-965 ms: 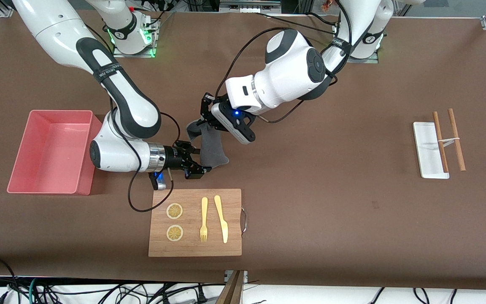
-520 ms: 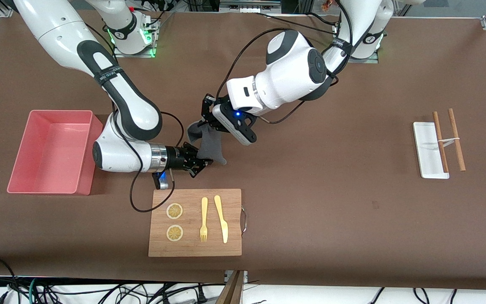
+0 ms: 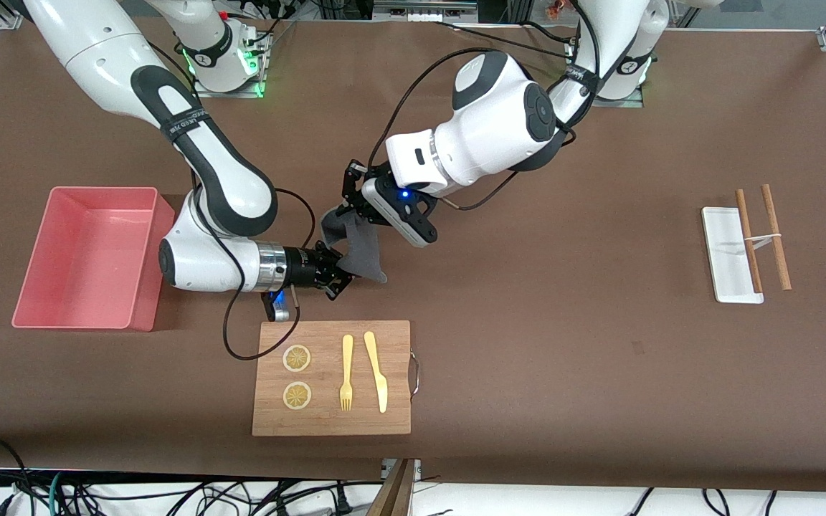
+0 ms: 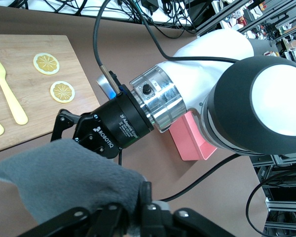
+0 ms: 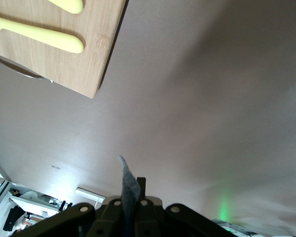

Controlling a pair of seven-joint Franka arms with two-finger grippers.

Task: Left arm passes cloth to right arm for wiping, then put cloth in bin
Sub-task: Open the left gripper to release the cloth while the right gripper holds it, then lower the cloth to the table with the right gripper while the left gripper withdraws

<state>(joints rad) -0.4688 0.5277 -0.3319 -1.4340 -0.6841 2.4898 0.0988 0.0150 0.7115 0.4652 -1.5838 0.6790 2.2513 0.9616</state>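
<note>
Both arms meet just past the cutting board (image 3: 332,378) — the cloth (image 3: 359,247) hangs in the air over the table (image 3: 563,344). The right end effector (image 3: 343,276) is clamped on its lower edge, the left end effector (image 3: 347,208) pinches its top. The bin (image 3: 87,256) sits toward the right arm's end.

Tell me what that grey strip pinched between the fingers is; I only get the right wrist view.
Observer: It is the cloth. The right gripper is shut on its lower edge, and the left gripper, out of your view, clamps its upper end.
Operator: Where does it go after wiping?
Observer: Into the pink bin, which sits empty toward the right arm's end of the table, beside that arm's wrist.
</note>
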